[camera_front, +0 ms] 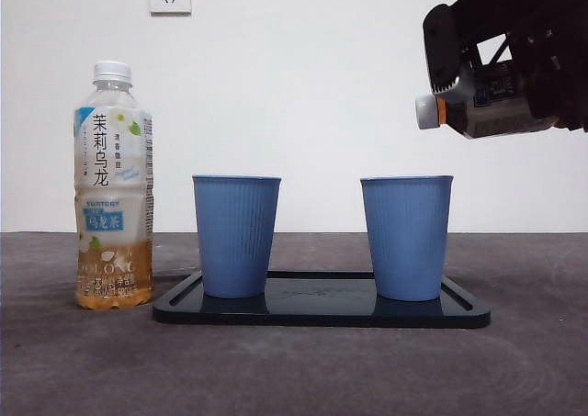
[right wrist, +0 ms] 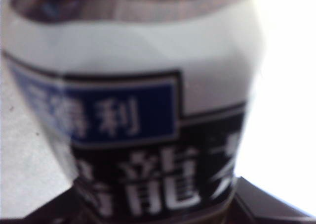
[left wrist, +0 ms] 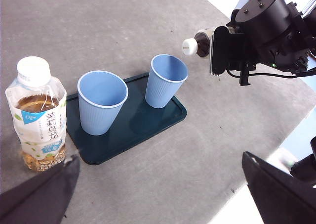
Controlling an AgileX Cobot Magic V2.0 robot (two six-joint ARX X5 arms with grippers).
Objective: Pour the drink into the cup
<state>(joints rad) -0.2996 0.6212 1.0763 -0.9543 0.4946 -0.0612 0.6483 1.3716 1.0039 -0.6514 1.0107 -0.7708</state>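
Starting left of the tray (camera_front: pixel 322 315): a tea bottle (camera_front: pixel 113 186) stands upright on the grey worktop (camera_front: pixel 294 370), white cap on, amber drink low in it, just beside the tray's left end. On the dark tray itself, two blue ribbed cups, both upright and apart from each other: the left cup (camera_front: pixel 236 235) near the tray's left end, the right cup (camera_front: pixel 405 237) near its right end. Above the right cup and a little to the right of it, the right gripper (camera_front: pixel 514 67) holds a dark-labelled bottle (camera_front: pixel 478 104) tipped nearly level, jaws clenched around its body, its white cap (camera_front: pixel 426 111) on and pointing left, clear of the cup's rim. The right wrist view is filled with that bottle's blurred label (right wrist: pixel 128 150). The left gripper (left wrist: pixel 158 194) waits back from the tray, jaws released and spread wide, gripping nothing.
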